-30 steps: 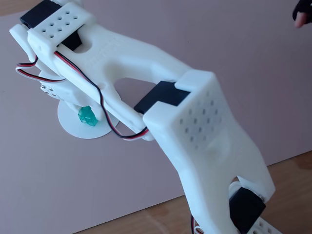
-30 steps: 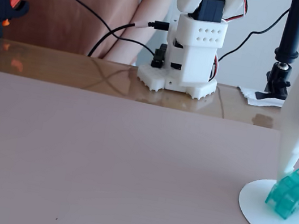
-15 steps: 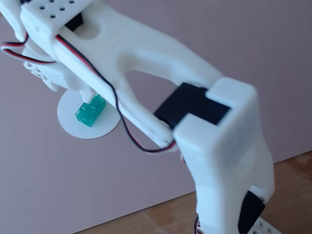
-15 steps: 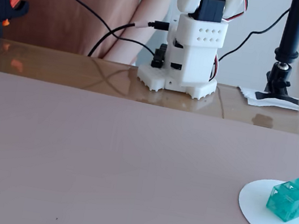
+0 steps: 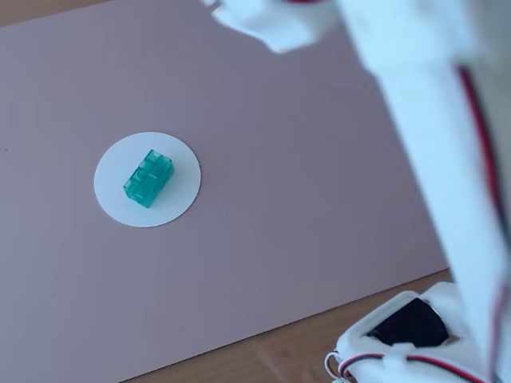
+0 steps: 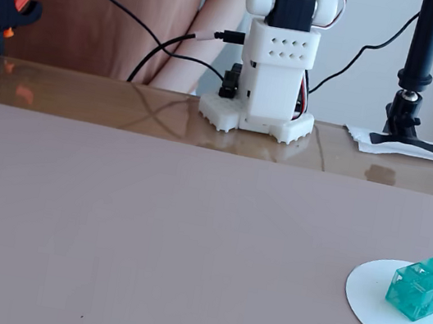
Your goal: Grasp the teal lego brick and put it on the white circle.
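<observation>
The teal lego brick [image 5: 148, 178] lies on the white circle [image 5: 180, 199], untouched. The gripper [image 5: 263, 24] is blurred; its state cannot be told.

I see the lego brick [image 5: 148, 178] lying on the circle [image 5: 180, 195], which lies on the mat [image 5: 303, 183].

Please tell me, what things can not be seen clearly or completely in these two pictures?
- The hand: in a fixed view it is blurred and cut by the top edge; absent from the other.
- The white circle: its right part is cut by the frame edge.
- The teal lego brick: stud count too small to read.
</observation>
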Controlling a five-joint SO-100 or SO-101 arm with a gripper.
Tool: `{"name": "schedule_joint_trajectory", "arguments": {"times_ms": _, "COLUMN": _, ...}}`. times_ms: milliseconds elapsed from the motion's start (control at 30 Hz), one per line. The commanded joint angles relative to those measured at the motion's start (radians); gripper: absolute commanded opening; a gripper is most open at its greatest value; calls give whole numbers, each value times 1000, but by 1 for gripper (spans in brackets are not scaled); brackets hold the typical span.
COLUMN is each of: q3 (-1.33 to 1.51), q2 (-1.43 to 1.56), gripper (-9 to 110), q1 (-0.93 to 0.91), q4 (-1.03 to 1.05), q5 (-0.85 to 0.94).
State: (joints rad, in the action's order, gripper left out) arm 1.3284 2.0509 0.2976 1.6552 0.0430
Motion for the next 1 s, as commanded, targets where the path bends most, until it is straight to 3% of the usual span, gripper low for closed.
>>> {"name": "schedule_joint_trajectory", "arguments": {"times_ms": 0, "q3": 189, "q2": 304, "gripper": 0, "q1": -55, "q4": -75, "q5": 28}}
{"name": "schedule_joint_trajectory", "arguments": {"times_ms": 233, "q3": 558, "q2": 696, "gripper": 0, "q1": -222, "q4": -179, "q5": 127}}
{"name": "schedule_joint_trajectory", "arguments": {"times_ms": 400, "q3": 808, "q2": 933, "gripper": 0, "q1": -238, "q4": -235, "q5": 164}}
{"name": "schedule_joint_trajectory", "arguments": {"times_ms": 700, "q3": 1180, "q2": 979, "gripper": 0, "q1": -190, "q4": -316, "q5": 184}}
{"name": "schedule_joint_trajectory", "arguments": {"times_ms": 967, "q3": 1312, "q2": 999, "gripper": 0, "q1": -233, "q4": -353, "q5": 164}}
